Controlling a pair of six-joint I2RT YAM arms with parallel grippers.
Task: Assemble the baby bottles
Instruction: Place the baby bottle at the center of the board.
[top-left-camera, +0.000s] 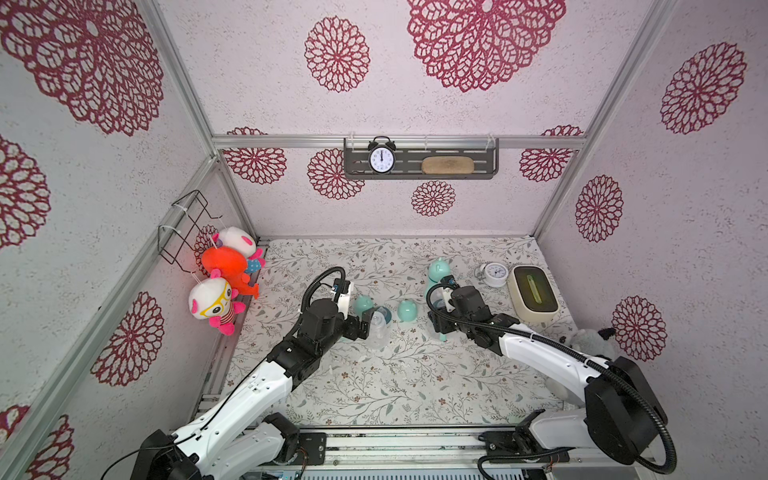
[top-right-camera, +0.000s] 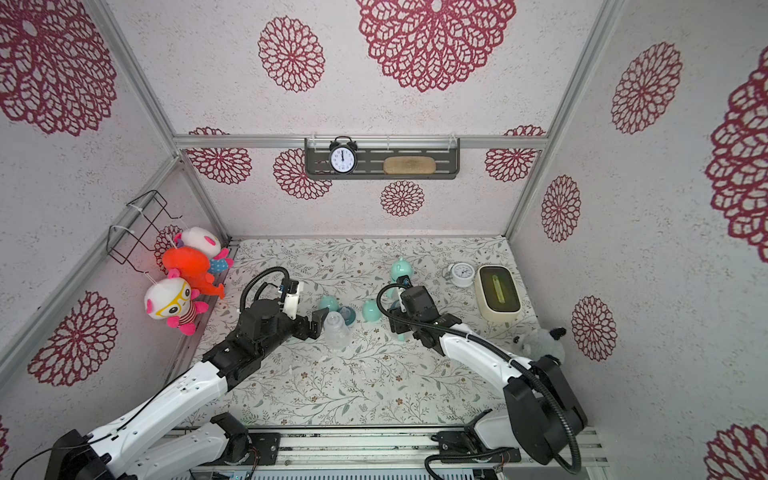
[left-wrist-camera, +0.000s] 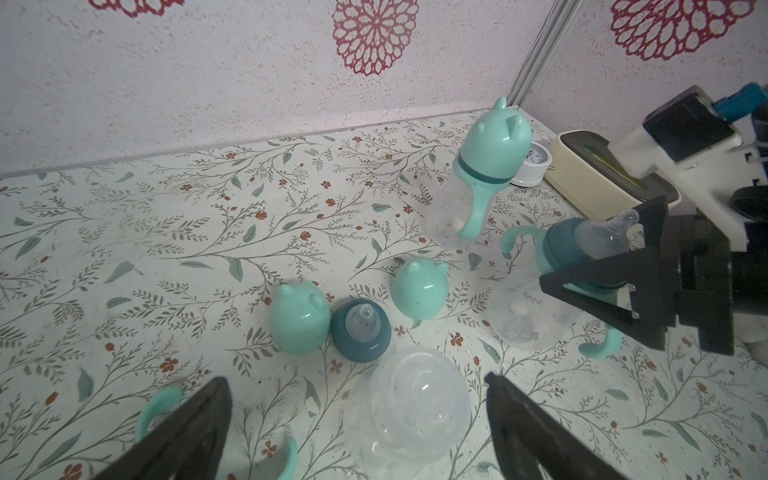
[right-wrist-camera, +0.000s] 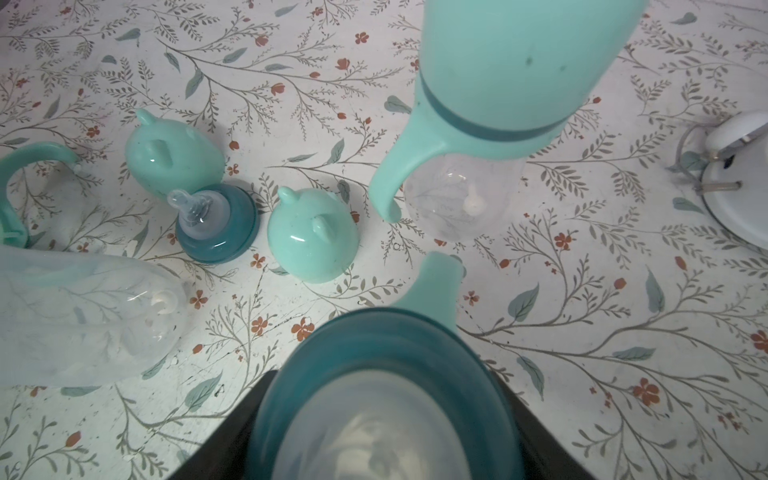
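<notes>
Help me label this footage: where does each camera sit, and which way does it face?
Top views: high at the front, looking down and back over the floral-print table; left arm and right arm show nearly whole.
Left wrist: low behind the open left gripper, facing the back wall; its dark fingers flank a standing clear plastic bottle body.
Right wrist: behind the right gripper, looking down at the table past the dark-teal-collared clear bottle it grips.
Shared: both wrist views show two loose mint domed eared caps.

Capped btl (left-wrist-camera: 494, 145) upright; collared btl (left-wrist-camera: 528, 320); bare btl (left-wrist-camera: 409, 409).
</notes>
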